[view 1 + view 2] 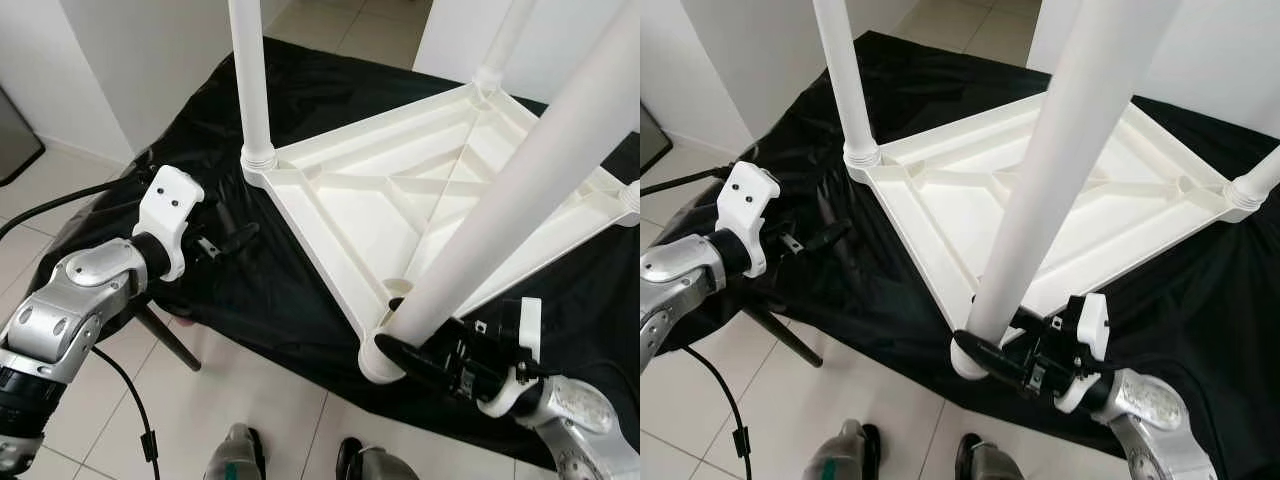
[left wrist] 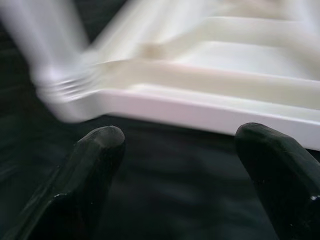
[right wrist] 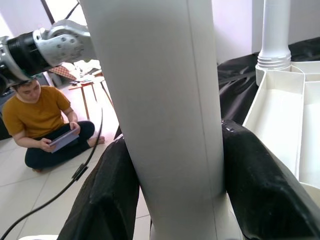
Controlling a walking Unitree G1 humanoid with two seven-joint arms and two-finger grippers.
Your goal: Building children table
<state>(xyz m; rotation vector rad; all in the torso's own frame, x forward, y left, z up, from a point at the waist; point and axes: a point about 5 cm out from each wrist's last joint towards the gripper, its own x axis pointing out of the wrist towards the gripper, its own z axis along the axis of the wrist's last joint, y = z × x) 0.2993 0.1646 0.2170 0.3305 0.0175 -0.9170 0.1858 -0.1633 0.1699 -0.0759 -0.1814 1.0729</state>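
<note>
At the near edge of the bench, the right pincer (image 1: 985, 352) is clamped around the base of a thick white plastic table leg (image 1: 1060, 170), its black fingers (image 3: 265, 185) pressing both sides of the tube just above the corner socket. That leg rises steeply toward the camera from the nearest corner of the upturned white plastic tabletop (image 1: 400, 200), which lies ribbed underside up on a black crumpled cloth (image 1: 260, 280) draped over the bench. To the left, the left pincer (image 1: 235, 240) hovers over the cloth just beside the tabletop's left edge, its two fingers (image 2: 95, 155) spread apart and holding nothing. Further back, a second white leg (image 1: 250, 80) stands upright in the left corner socket, and two more white legs sit at the far corner (image 1: 505, 45) and the right corner (image 1: 1255, 180). In the right wrist view, a person in a mustard shirt (image 3: 42, 120) sits cross-legged on the pale tiled floor (image 1: 260, 400) beyond the bench, holding a tablet.
</note>
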